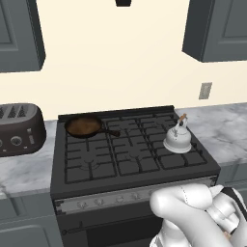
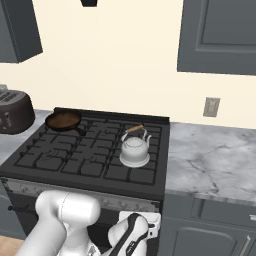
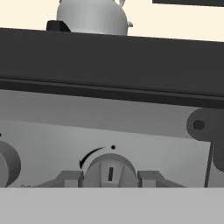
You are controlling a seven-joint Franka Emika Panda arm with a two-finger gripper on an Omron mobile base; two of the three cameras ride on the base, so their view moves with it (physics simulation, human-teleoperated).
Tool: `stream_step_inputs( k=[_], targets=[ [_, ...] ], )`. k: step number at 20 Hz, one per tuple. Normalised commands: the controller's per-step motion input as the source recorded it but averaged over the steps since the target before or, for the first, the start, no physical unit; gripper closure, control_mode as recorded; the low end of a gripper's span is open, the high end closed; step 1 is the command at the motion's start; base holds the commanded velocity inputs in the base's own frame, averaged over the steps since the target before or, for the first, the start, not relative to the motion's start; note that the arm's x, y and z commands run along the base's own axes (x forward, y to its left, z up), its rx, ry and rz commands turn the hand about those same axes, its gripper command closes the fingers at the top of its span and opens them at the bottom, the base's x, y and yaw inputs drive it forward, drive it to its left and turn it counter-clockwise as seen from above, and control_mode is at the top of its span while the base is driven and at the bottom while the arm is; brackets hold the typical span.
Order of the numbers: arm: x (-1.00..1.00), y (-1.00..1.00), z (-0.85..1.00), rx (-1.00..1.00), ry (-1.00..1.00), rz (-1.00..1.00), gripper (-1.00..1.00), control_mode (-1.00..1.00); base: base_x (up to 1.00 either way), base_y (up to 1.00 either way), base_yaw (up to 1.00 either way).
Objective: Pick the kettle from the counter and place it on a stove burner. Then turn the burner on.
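Note:
The silvery kettle (image 1: 177, 140) (image 2: 135, 150) stands upright on the front right stove burner (image 1: 193, 155) of the black range, apart from the marble counter (image 1: 222, 130) (image 2: 210, 155) to its right. In the hand view the kettle (image 3: 92, 17) shows above the range's front edge. My gripper (image 3: 109, 177) is low at the grey control panel, shut on a round burner knob (image 3: 109, 168), with one finger on each side of it. The knob's mark points straight up. My hand (image 2: 135, 235) sits below the range's front right corner.
A dark brown frying pan (image 1: 83, 126) (image 2: 63, 120) rests on the back left burner. A dark toaster (image 1: 19, 128) (image 2: 14, 115) stands on the left counter. Another knob (image 3: 6, 164) lies left of the gripped one, and the oven handle bracket (image 3: 203, 124) is to the right.

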Motion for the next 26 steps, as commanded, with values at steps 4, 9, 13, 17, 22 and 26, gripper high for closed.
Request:
stream_step_inputs(
  k=[4,9,13,17,22,26],
  targets=[
    [0.0,0.0,0.0,0.0,0.0,0.0,1.0,-1.0,0.0,0.0,0.0],
    [0.0,0.0,0.0,-0.12,0.0,0.03,1.0,-1.0,0.0,0.0,0.0],
    [0.0,0.0,0.0,-0.22,0.0,0.07,1.0,-1.0,0.0,0.0,0.0],
    [0.0,0.0,0.0,-0.22,0.0,0.09,1.0,-1.0,0.0,0.0,0.0],
    [0.0,0.0,0.0,-0.17,0.05,0.14,1.0,-1.0,0.0,0.0,0.0],
    [0.0,0.0,0.04,-0.17,0.08,0.17,1.0,-1.0,0.0,0.0,0.0]
  ],
)
